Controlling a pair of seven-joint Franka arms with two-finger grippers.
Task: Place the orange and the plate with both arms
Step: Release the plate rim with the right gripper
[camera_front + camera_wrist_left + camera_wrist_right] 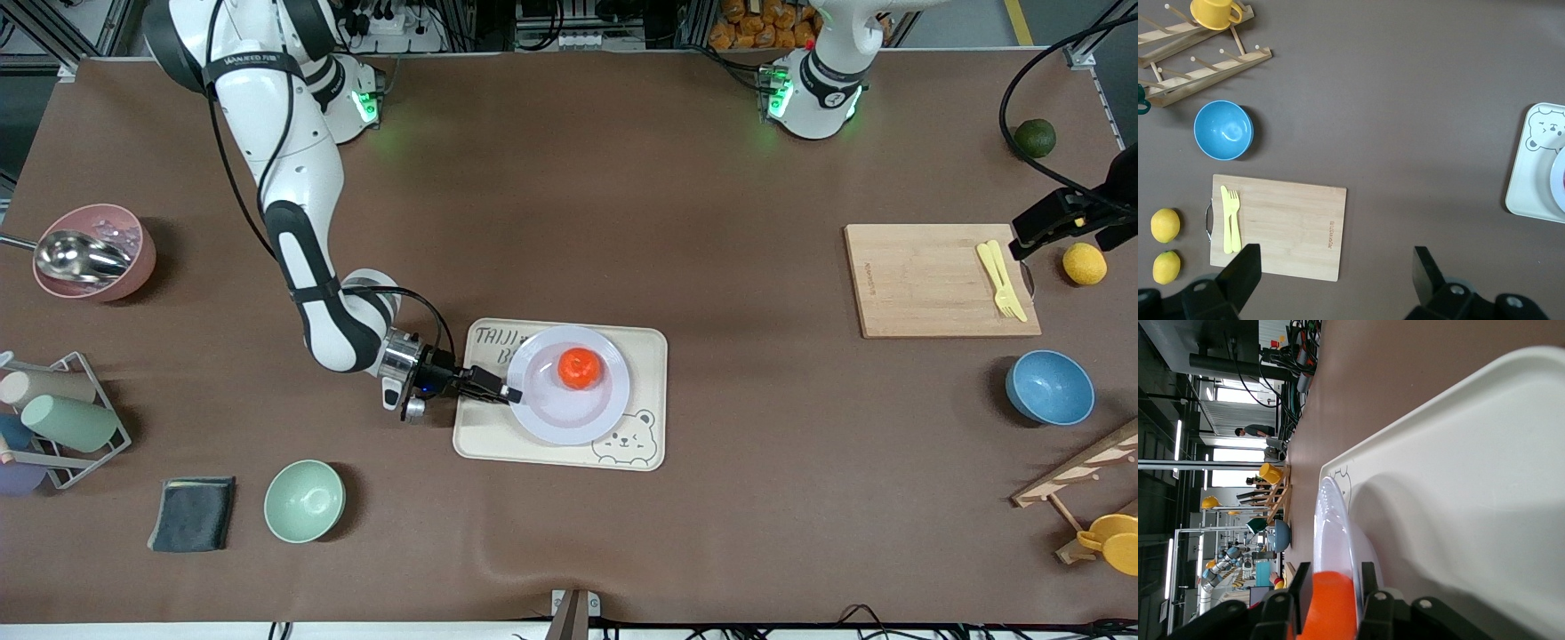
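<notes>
The orange [580, 367] rests on the pale plate [569, 411], which lies on the cream bear tray [498, 437] in the table's middle. My right gripper [508, 392] is low at the plate's rim on the side toward the right arm's end. In the right wrist view its jaws stand open [1335, 577], one on each side of the thin plate rim [1331, 520], with the orange [1328, 607] showing between them. My left gripper [1045, 227] hangs open and empty [1336, 270] over the wooden cutting board's end, well away from the tray.
A cutting board [925, 280] carries a yellow fork and knife [1001, 278]. A lemon [1084, 264], a dark green fruit [1035, 138] and a blue bowl [1049, 388] lie near it. A mint bowl [304, 500], a cloth [192, 514], a cup rack [53, 418] and a pink bowl [93, 252] sit toward the right arm's end.
</notes>
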